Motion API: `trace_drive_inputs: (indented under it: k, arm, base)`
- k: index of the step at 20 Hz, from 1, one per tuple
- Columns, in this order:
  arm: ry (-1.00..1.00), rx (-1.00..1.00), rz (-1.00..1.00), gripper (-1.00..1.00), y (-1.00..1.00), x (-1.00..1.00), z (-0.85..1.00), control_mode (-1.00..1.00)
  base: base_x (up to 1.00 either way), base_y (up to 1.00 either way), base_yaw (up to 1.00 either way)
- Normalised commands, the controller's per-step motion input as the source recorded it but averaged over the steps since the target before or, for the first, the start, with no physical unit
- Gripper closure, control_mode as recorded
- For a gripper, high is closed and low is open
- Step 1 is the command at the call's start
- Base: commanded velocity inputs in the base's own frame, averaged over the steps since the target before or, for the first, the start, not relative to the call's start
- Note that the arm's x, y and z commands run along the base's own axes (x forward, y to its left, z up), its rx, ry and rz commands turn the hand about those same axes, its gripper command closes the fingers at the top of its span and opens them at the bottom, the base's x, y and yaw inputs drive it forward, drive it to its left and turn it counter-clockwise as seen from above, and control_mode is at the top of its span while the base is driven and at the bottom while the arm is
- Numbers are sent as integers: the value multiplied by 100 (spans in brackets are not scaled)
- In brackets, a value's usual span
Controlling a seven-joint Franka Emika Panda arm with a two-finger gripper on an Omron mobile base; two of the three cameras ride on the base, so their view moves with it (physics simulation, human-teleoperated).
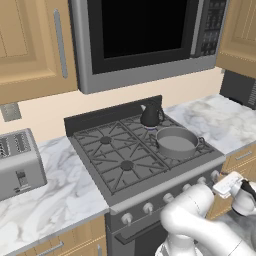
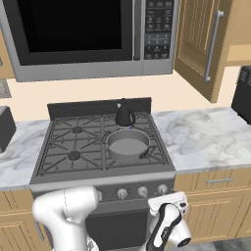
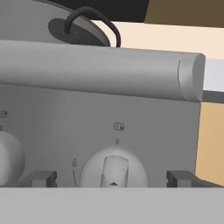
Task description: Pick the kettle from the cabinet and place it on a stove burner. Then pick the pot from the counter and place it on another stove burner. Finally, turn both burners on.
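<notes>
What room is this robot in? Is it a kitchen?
Yes, it looks like a kitchen, a computer-drawn one. There is a gas stove with a pot and a kettle on it, a microwave above, and a toaster on the marble counter.

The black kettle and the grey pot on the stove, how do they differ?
The glossy black cone-shaped kettle is narrow and tall with an arched loop handle; the shallow round grey metal pot is wider, lower and open-topped with small black side handles. The kettle sits on the rear right burner, the pot on the front right. Both rest upright on the black grates.
</notes>
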Motion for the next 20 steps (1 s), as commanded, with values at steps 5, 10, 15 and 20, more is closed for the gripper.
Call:
trace_drive_inputs:
  k: [5,10,15,20]
  arm:
    - [0,0,0,-100,0,7,0,-100]
    - [0,0,0,100,1,11,0,-100]
    - [0,0,0,100,1,1,0,-100]
    - [0,-11,0,100,0,0,0,-100]
  base:
    - [0,0,0]
    - [0,0,0]
    - [0,0,0]
    - [0,0,0]
